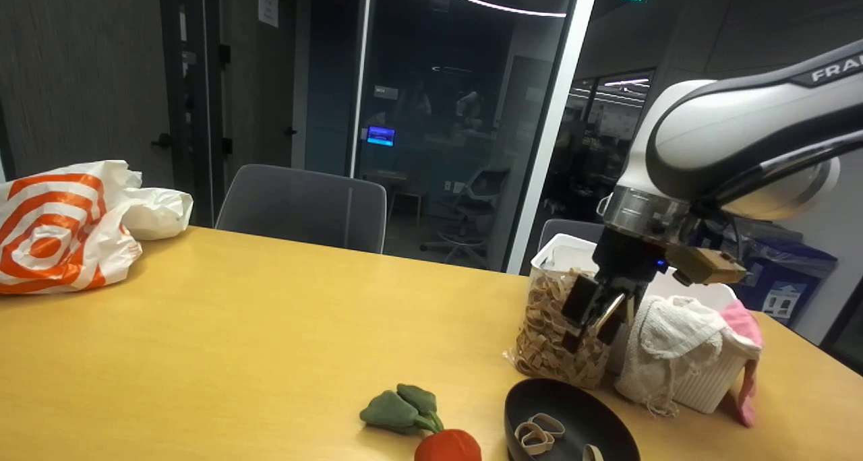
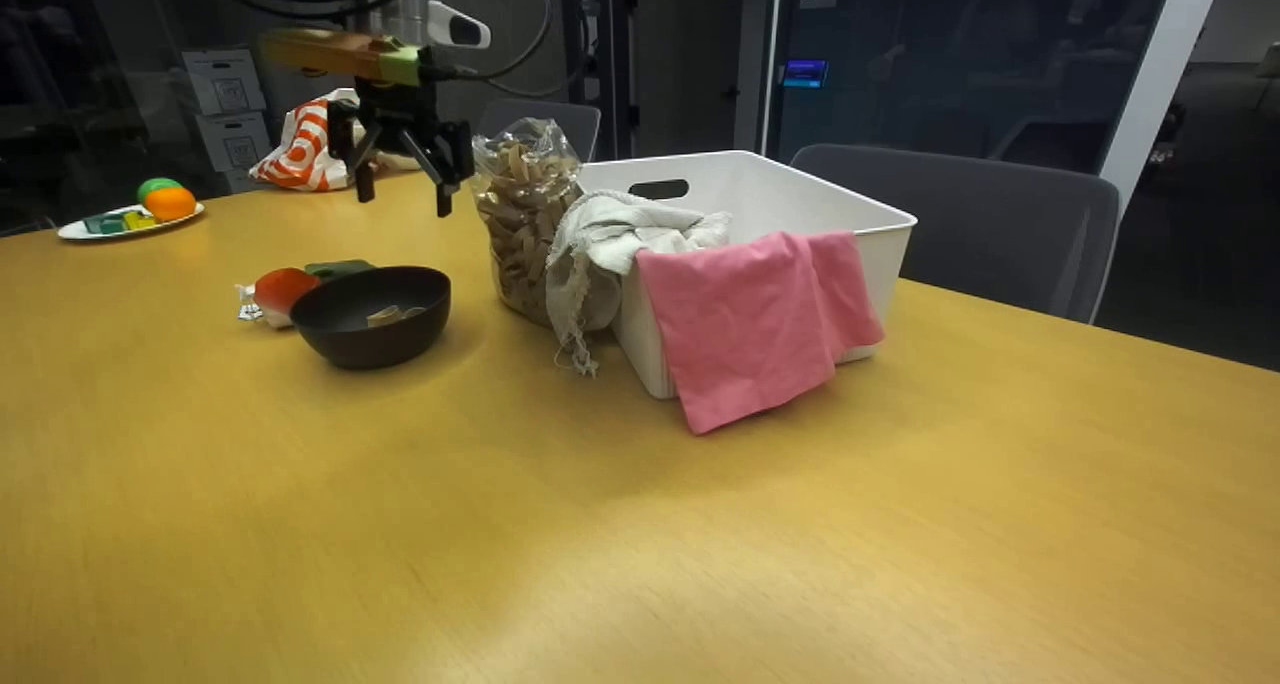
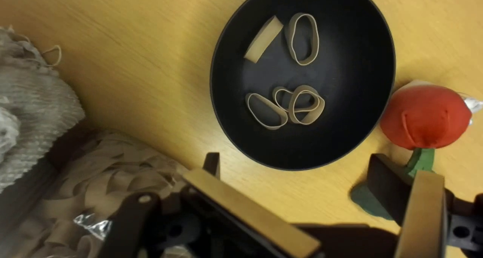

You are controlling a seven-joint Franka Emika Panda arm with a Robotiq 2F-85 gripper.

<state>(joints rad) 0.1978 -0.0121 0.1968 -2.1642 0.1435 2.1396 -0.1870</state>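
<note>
My gripper [image 3: 296, 164] is open and empty, its fingertips wide apart; tan strips run along its fingers. It also shows in both exterior views [image 1: 590, 334] [image 2: 405, 196], raised above the table near a clear bag of tan rubber bands [image 1: 549, 333]. The bag also shows in the wrist view [image 3: 113, 178], below and left. A black bowl [image 3: 351, 80] lies just beyond the fingertips in the wrist view. Several loose rubber bands [image 3: 263, 39] lie in it. A red stuffed vegetable [image 3: 426, 116] with green leaves [image 1: 394, 410] lies beside the bowl, partly behind the right finger in the wrist view.
A white bin [image 2: 765, 189] stands beside the bag, with a grey-white cloth [image 2: 620, 234] and a pink cloth [image 2: 755, 324] over its rim. A white-and-orange shopping bag [image 1: 61, 238] and a plate [image 2: 75, 232] of toy food sit farther off. Chairs [image 1: 303, 208] line the table.
</note>
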